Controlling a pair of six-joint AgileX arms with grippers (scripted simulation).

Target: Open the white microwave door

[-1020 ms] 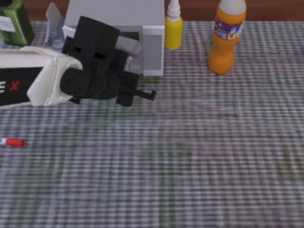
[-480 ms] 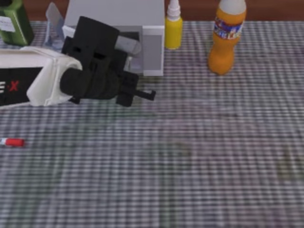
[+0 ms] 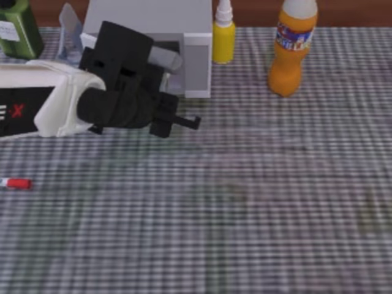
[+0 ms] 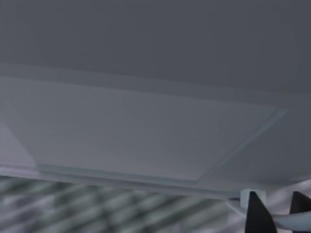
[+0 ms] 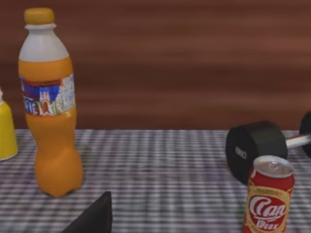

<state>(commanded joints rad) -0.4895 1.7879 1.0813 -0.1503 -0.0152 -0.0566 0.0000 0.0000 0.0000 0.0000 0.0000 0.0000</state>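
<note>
Microwave door part-open, left gripper at its edge; no visible movement over the last second

The white microwave (image 3: 153, 18) stands at the table's far edge, left of centre; the microwave door (image 3: 164, 58) shows as a grey panel swung out from the front beside the white control panel strip (image 3: 197, 64), and in the left wrist view its grey window (image 4: 146, 131) fills the frame; the left gripper (image 3: 177, 119) sits just in front of the microwave, its dark fingertips (image 4: 257, 216) pinching a pale lip at the door's lower edge, so judged closed on the door; arm and door read the same as in the two earlier top views, which suggests the pull has paused or finished; right gripper (image 5: 95, 216) parked off to the right, its grip state cannot be told; nearby stand a yellow bottle (image 3: 223, 33), an orange soda bottle (image 3: 291, 49), a green container (image 3: 18, 27); a red marker (image 3: 17, 182) lies well apart at left
</note>
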